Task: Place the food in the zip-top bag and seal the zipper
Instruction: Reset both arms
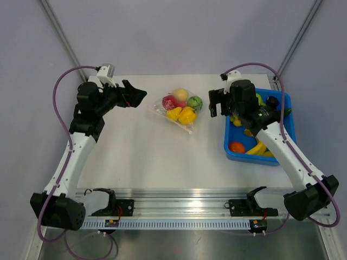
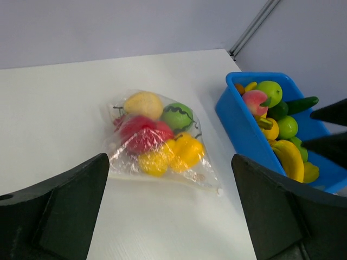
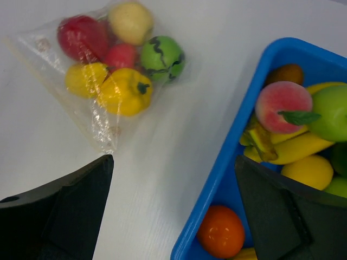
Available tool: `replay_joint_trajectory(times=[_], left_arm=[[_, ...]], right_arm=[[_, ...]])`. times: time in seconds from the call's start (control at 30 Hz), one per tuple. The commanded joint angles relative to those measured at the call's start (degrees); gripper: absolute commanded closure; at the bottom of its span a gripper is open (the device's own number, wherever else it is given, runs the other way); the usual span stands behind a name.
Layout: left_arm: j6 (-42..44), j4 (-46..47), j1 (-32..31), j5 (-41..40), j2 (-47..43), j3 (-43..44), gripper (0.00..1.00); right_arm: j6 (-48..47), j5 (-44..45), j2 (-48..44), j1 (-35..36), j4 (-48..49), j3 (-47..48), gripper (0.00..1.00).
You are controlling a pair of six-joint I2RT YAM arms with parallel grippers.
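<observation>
The clear zip-top bag (image 1: pixel 179 111) lies on the table at the back middle, holding several toy foods: red, pale yellow, green and yellow. It also shows in the left wrist view (image 2: pixel 157 142) and the right wrist view (image 3: pixel 105 70). Its zipper (image 2: pixel 168 180) is the near edge in the left wrist view, lying flat. My left gripper (image 1: pixel 135 92) is open and empty, raised to the left of the bag. My right gripper (image 1: pixel 217 103) is open and empty, above the table between the bag and the blue bin (image 1: pixel 230 146).
The blue bin at the right holds several more toy foods, among them an orange (image 3: pixel 223 232), a peach (image 3: pixel 282 103), bananas and green fruits. It also shows in the left wrist view (image 2: pixel 244 127). Metal frame posts stand at the back corners.
</observation>
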Motion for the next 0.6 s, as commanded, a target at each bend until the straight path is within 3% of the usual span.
replay_joint_trajectory(times=[0.0, 0.13, 0.3, 0.57], left_arm=[[-1.1, -9.8, -0.7, -7.1, -8.8, -3.4, 0.01], [0.6, -17.2, -1.1, -11.2, -13.8, -6.2, 0.01], [3.0, -24.5, -1.1, -16.1, -18.0, -8.7, 0.01], [5.6, -26.9, -1.1, -19.0, -21.3, -13.3, 0.01]], right_arm=[[14.2, 19.0, 2.0, 0.1, -13.4, 5.8, 0.0], [23.5, 28.0, -0.5, 0.1, -18.8, 3.4, 0.01], [25.3, 28.8, -6.4, 0.1, -19.3, -3.2, 0.0], [29.8, 29.4, -14.8, 0.1, -16.8, -9.7, 0.0]])
